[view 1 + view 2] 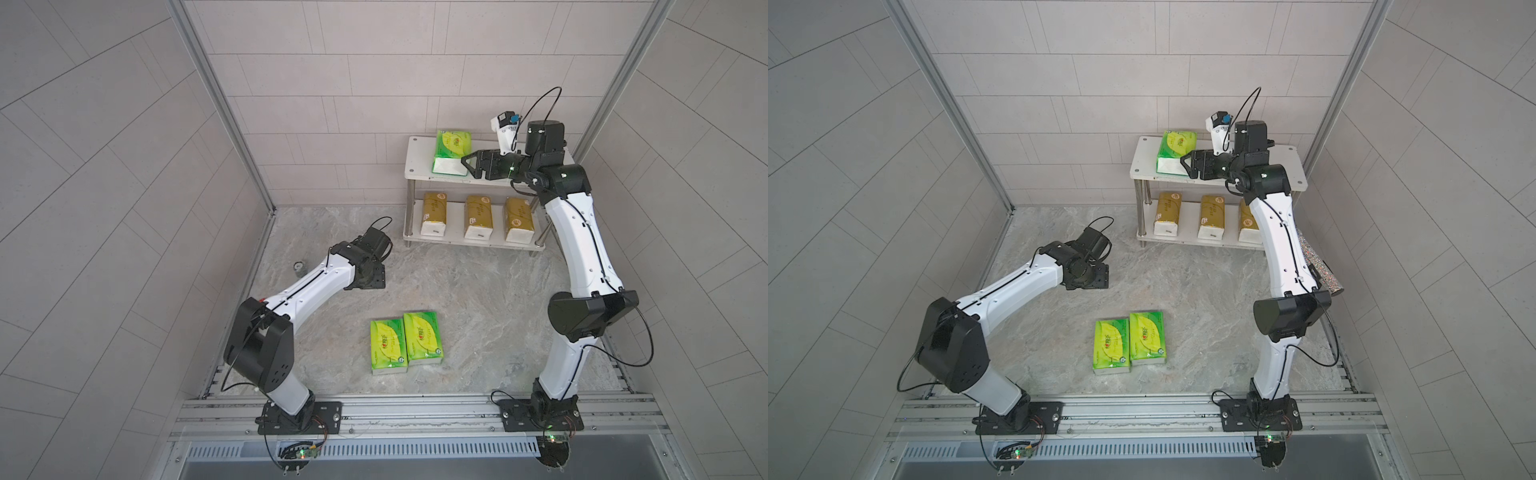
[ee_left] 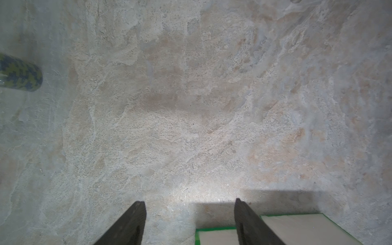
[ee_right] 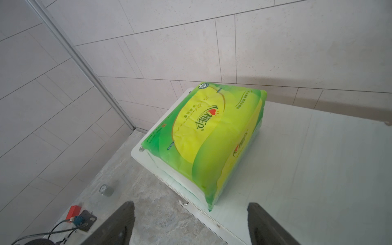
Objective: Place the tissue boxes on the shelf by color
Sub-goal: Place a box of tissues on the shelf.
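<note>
One green tissue box (image 1: 452, 151) (image 1: 1176, 151) (image 3: 207, 137) lies on the top board of the shelf (image 1: 415, 160) (image 1: 1142, 164) (image 3: 318, 159), toward its left end. Three gold boxes (image 1: 434, 214) (image 1: 478, 216) (image 1: 519, 218) stand in a row on the lower board. Two more green boxes (image 1: 388, 347) (image 1: 423, 338) lie side by side on the table. My right gripper (image 1: 466, 162) (image 3: 191, 204) is open just off the shelved green box's near corner, holding nothing. My left gripper (image 2: 189, 201) is open above bare table, and the white ends of the two green boxes (image 2: 216, 235) show by one finger.
A small patterned cylinder (image 1: 298, 269) (image 2: 19, 73) stands near the table's left edge. A speckled roll (image 1: 1323, 266) lies behind my right arm by the right wall. Tiled walls close in the back and sides. A rail runs along the table's front edge.
</note>
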Controlling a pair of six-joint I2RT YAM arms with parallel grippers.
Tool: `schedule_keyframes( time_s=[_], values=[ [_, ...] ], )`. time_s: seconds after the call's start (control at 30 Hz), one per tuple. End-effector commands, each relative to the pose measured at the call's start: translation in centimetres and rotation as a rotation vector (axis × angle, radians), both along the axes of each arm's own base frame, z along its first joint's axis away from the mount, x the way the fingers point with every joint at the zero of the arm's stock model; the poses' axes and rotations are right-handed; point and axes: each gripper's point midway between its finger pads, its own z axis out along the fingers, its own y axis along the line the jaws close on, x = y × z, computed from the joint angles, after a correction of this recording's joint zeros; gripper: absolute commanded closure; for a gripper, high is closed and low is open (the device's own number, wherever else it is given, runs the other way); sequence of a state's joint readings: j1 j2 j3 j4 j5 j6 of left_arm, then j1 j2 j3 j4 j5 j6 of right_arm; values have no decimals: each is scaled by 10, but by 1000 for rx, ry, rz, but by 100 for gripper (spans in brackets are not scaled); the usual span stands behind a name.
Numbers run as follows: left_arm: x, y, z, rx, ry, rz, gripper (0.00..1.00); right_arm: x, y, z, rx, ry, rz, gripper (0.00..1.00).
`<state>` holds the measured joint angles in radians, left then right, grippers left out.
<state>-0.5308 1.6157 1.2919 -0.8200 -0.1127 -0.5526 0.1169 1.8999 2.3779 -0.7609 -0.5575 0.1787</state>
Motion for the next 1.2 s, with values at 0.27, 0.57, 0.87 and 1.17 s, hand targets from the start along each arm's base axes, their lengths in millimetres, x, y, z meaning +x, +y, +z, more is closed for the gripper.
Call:
schedule_keyframes(
  time_s=[0.27,0.57,0.87,1.17],
  values=[
    [-2,-1,2,7,6,-18,26,5,-4,-17,-152,-54,93,16],
    [-1,-2,-1,16,20,-23,26,25,-7,-32,-186,-98,70,24],
    [2,-3,-2,23,22,-23,26,35,-4,-37,-179,-139,76,24],
    [5,-4,-3,26,23,-19,26,45,-2,-33,-116,-167,56,27]
  ],
)
